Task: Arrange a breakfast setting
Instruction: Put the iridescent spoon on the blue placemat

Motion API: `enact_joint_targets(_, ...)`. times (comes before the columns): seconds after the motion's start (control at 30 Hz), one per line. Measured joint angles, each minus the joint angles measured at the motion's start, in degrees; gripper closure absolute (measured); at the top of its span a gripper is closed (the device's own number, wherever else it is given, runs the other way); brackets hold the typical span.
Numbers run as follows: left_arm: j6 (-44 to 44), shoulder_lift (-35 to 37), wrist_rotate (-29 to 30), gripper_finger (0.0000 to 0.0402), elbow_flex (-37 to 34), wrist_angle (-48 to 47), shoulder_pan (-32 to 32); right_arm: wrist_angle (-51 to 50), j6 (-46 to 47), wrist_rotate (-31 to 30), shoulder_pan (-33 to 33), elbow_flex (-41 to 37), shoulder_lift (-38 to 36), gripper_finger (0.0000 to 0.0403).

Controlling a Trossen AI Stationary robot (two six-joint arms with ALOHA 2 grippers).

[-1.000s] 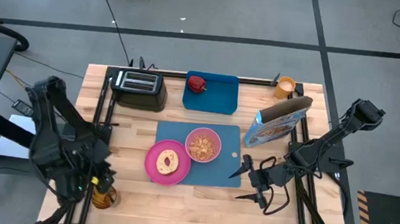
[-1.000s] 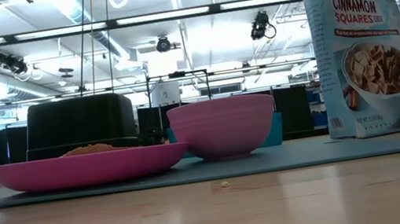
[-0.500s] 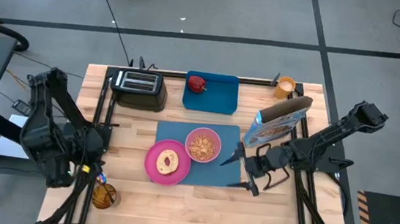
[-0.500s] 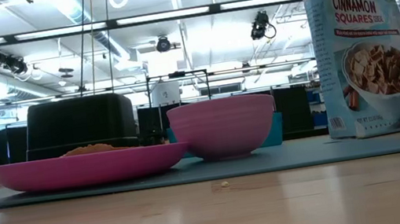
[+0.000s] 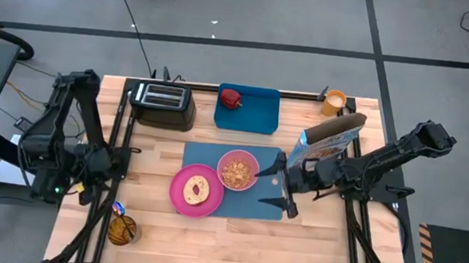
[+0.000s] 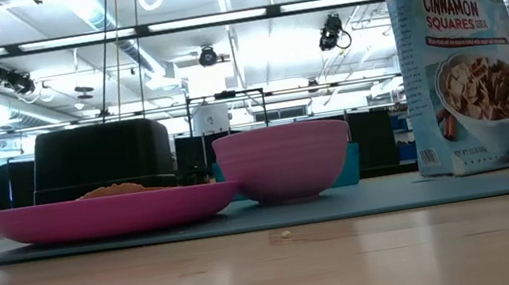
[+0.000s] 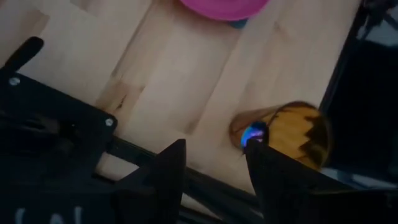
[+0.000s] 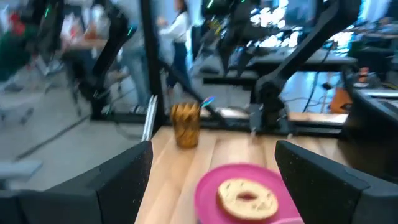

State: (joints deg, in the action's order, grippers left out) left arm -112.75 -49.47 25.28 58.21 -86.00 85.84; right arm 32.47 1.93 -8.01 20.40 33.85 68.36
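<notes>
— What sits on the light wooden counter (image 5: 155, 145)?
— A large flat blue rectangular mat (image 5: 258, 201) carrying a pink round plate (image 5: 178, 195) with a bagel half (image 5: 198, 189), touching a cereal-filled pink bowl (image 5: 238, 169).
— And the arms?
— The right end effector (image 5: 278, 184) hovers wide open beside the bowl; the left end effector (image 7: 214, 165), part-open and empty, hangs near an amber ribbed holder (image 5: 121, 230).

Amber cup (image 7: 289, 134) beyond open claw (image 7: 214, 168)
</notes>
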Motion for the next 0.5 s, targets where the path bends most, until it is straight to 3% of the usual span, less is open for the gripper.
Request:
enact_joint_targets(0.33, -0.54, 3.73, 0.74, 0.0226, -11.62, 9.33, 6.95, 3.06, 6.04, -7.47, 0.02, 0.0, 0.04, 0.0055)
enact_joint_targets(0.5, -0.39, 3.82, 4.3, 0.0226, -15.16, 14.15, 8.35, 8.76, 6.03, -10.63, 0.15, 0.02, 2.99, 0.0055)
